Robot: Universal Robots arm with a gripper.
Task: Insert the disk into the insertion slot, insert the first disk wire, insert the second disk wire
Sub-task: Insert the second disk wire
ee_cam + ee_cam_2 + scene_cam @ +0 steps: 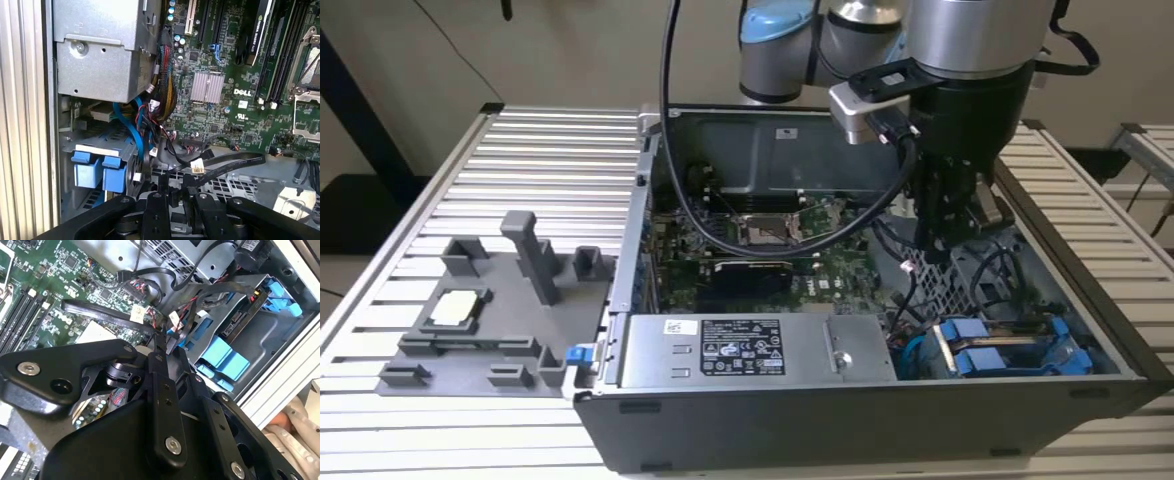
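Note:
The disk, in its bright blue carrier, lies in the insertion slot at the near right corner of the open computer case. The second wrist view shows the disk's edge between blue rails, and the first wrist view shows its blue tabs. My gripper hangs inside the case over the perforated cage, just behind the slot. Its fingers are still part open at the end of a flat black disk wire. That wire runs across the motherboard. Loose connectors with white tags dangle by my gripper.
A grey labelled power-supply box fills the case's near side, with the green motherboard behind it. Thick black cables loop down from the arm. A grey fixture stands on the slatted table at the exterior view's left.

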